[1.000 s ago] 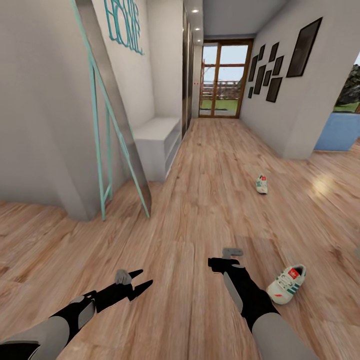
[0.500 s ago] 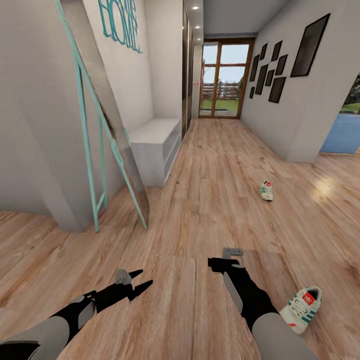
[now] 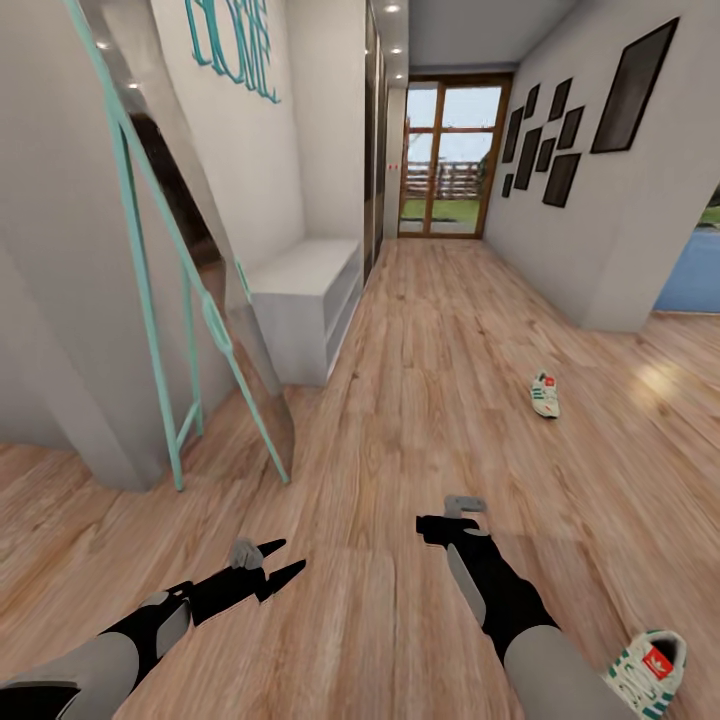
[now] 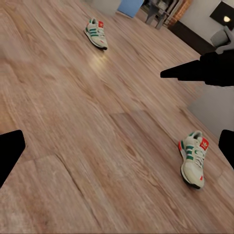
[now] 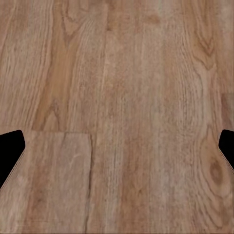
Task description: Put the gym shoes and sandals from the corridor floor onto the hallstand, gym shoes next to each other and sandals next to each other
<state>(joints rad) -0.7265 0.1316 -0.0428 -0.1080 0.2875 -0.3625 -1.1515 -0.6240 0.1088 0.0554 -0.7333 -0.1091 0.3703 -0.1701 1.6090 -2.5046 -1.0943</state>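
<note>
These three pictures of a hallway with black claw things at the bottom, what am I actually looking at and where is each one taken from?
It is a simulated two-armed robot on wheels, standing in a corridor.

The wide picture comes from a camera on its head, looking forward and down. The left hand has its two pointed fingers spread; the right hand is seen end-on. Neither holds anything.

The other two pictures come from cameras on the wrists, looking along the fingers. The right wrist view shows wide-apart fingertips over bare wood floor.

On the floor lie two white-and-green gym shoes: the far gym shoe and the near gym shoe beside the right arm. The low white shoe rack stands against the left wall, past a leaning mirror.
</note>
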